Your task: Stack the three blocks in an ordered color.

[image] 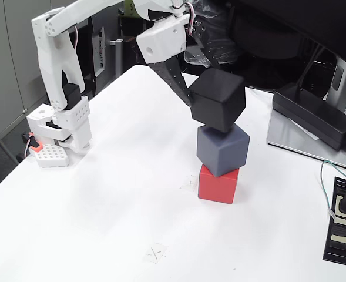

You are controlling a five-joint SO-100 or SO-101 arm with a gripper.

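A red block stands on the white table right of centre. On top of it sits a slate grey block, turned and slightly tilted. The black block is the highest, tilted, with its lower corner at the grey block's top. My gripper comes down from the upper left and is shut on the black block. One dark finger lies against the block's left face. The other finger passes behind the block, so its tip is hidden.
The arm's white base stands at the table's left edge. A flat black power brick lies on a grey slab at the right. A black power strip lies near the right edge. Faint cross marks show on the tabletop.
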